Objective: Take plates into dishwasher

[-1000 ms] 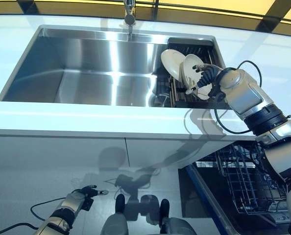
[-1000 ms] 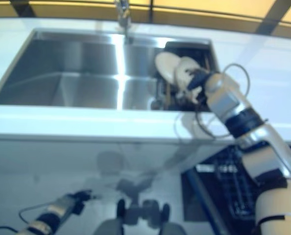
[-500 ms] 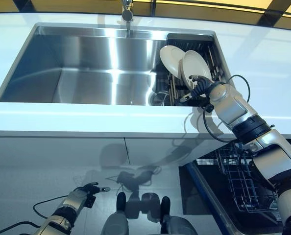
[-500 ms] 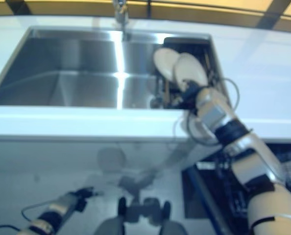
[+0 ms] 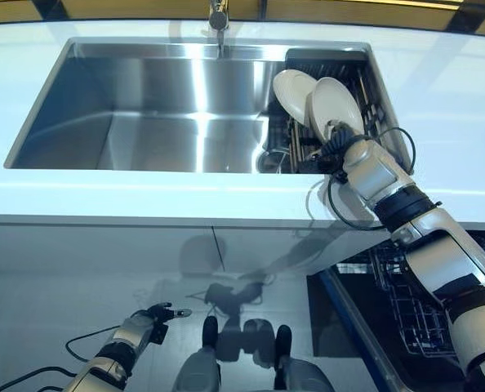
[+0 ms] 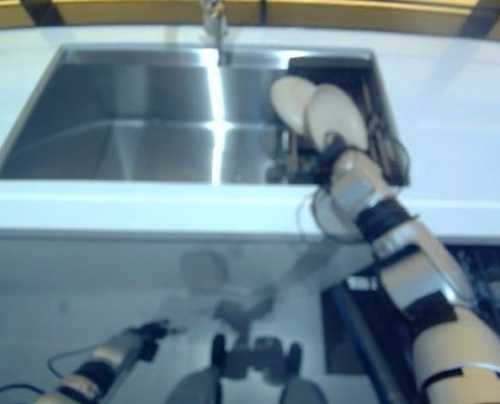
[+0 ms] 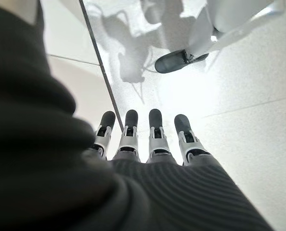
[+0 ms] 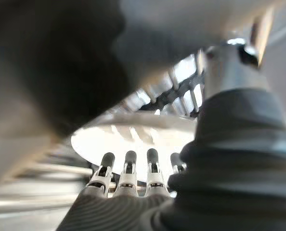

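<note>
Stretching across the whole scene is the pale counter [image 5: 144, 200], with the steel sink [image 5: 144, 114] sunk into it and the faucet [image 5: 218, 20] standing at its far rim. In the right end of the sink sits a dark dish rack [image 5: 328, 106], and two white plates stand tilted on edge in it, side by side: the rear plate [image 5: 291, 88] and the front plate [image 5: 334, 104], which overlaps it.

The right hand [image 5: 334, 147] reaches into the rack at the lower edge of the front plate. Its wrist view shows the fingers [image 8: 127, 166] extended straight toward the plate's pale face, tips just at it, and the thumb raised in front of the plate's rim; I cannot tell whether they actually pinch the plate, and nothing looks curled around it.

Below the counter edge, under that arm, the open dishwasher [image 5: 406, 318] shows its wire basket [image 5: 418, 306], well apart from the plates.

The left hand [image 5: 149, 318] hangs low by the floor, far from everything, its fingers [image 7: 155, 130] straight and relaxed, holding nothing.
</note>
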You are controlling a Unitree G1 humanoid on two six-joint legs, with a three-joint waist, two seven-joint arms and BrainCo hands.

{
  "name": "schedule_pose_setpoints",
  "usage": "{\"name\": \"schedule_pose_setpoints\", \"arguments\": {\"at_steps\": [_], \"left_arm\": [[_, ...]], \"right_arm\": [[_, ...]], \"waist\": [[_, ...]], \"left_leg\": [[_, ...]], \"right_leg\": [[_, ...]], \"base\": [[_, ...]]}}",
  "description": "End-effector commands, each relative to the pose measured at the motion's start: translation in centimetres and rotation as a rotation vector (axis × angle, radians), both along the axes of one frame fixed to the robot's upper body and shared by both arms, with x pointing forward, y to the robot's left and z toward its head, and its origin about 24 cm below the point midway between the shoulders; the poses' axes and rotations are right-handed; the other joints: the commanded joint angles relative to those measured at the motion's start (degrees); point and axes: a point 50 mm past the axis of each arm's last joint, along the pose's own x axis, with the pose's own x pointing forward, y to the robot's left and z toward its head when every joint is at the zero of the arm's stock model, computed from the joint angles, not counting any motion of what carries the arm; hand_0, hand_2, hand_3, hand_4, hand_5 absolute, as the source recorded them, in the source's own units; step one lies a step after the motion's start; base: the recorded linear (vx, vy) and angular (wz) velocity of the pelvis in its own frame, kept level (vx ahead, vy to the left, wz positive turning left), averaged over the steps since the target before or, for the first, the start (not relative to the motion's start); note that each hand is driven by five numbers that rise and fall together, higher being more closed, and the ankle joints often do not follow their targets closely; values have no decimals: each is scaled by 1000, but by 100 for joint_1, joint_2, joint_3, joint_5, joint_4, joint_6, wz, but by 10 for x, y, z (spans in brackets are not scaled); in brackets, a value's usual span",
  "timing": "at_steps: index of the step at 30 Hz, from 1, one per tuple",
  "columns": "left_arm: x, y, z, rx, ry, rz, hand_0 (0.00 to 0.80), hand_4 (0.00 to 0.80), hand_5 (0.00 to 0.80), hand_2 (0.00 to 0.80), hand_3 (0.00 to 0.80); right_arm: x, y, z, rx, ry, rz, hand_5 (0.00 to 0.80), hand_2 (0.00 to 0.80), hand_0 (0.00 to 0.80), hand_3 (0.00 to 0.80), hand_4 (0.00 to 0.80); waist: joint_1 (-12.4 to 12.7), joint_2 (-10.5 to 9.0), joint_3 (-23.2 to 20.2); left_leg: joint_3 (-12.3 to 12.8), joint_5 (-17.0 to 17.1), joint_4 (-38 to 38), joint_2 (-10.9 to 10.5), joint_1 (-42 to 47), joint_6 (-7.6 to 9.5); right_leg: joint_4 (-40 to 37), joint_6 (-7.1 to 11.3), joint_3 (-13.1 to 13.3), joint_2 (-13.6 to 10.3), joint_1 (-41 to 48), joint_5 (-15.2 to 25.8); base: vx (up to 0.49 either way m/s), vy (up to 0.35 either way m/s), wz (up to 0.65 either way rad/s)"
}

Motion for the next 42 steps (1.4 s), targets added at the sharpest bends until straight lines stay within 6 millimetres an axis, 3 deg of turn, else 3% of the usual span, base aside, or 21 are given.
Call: {"name": "schedule_pose_setpoints", "arguments": {"at_steps": [1,2,3,4,5,13,22,31,36,42], "left_arm": [[29,-12,13,16,-43,-23,0,0,0,0,0],[28,-12,12,15,-40,-20,0,0,0,0,0],[28,-13,12,13,-37,-17,0,0,0,0,0],[27,-13,11,11,-35,-15,0,0,0,0,0],[27,-14,11,11,-33,-14,0,0,0,0,0],[24,-15,9,5,-26,-15,0,0,0,0,0],[15,-2,8,30,-11,-40,0,0,0,0,0],[-5,19,2,64,40,-47,0,0,0,0,0],[-22,28,-5,85,80,-43,0,0,0,0,0],[-34,34,-10,98,102,-47,0,0,0,0,0]], "right_arm": [[4,-10,18,-104,-66,-91,301,301,301,301,301],[4,-13,20,-101,-68,-103,452,452,452,452,452],[5,-15,21,-99,-68,-111,480,480,480,480,480],[5,-16,22,-99,-71,-122,605,605,605,605,605],[5,-18,24,-101,-79,-133,791,791,791,791,791],[6,-38,44,-159,-191,-200,800,800,800,800,800],[-2,-54,70,-235,-301,-202,800,800,800,800,800],[-18,-70,116,-268,-414,-181,800,800,800,800,800],[-31,-84,148,-194,-454,-167,800,800,800,800,800],[-37,-87,161,-28,-470,-90,800,800,800,800,800]], "waist": [[234,65,105],[240,73,90],[247,80,73],[258,90,61],[273,97,45],[346,149,-72],[319,48,-301],[219,-137,-661],[144,-266,-937],[71,-347,-1109]], "left_leg": [[97,-353,-19,-113,181,60],[85,-355,-19,-119,177,62],[85,-353,-19,-119,172,59],[76,-349,-19,-119,164,56],[70,-345,-19,-120,159,55],[28,-344,-19,-115,144,38],[85,-419,-19,-85,356,18],[212,-537,-19,-16,679,-20],[293,-620,-19,21,867,-38],[362,-680,-19,33,1002,-47]], "right_leg": [[7,264,87,-188,-91,77],[7,261,82,-188,-94,73],[7,264,77,-192,-98,72],[7,265,65,-199,-104,72],[7,265,54,-203,-108,74],[7,251,-40,-216,-94,44],[7,283,-74,-215,104,0],[7,325,22,-170,388,-84],[7,335,97,-122,546,-150],[7,325,143,-93,660,-191]], "base": [[3,24,4],[0,0,0],[0,0,0],[0,0,0],[0,0,0],[-12,14,4],[11,-6,4],[53,-17,-1],[67,-22,-9],[28,-11,-6]]}}
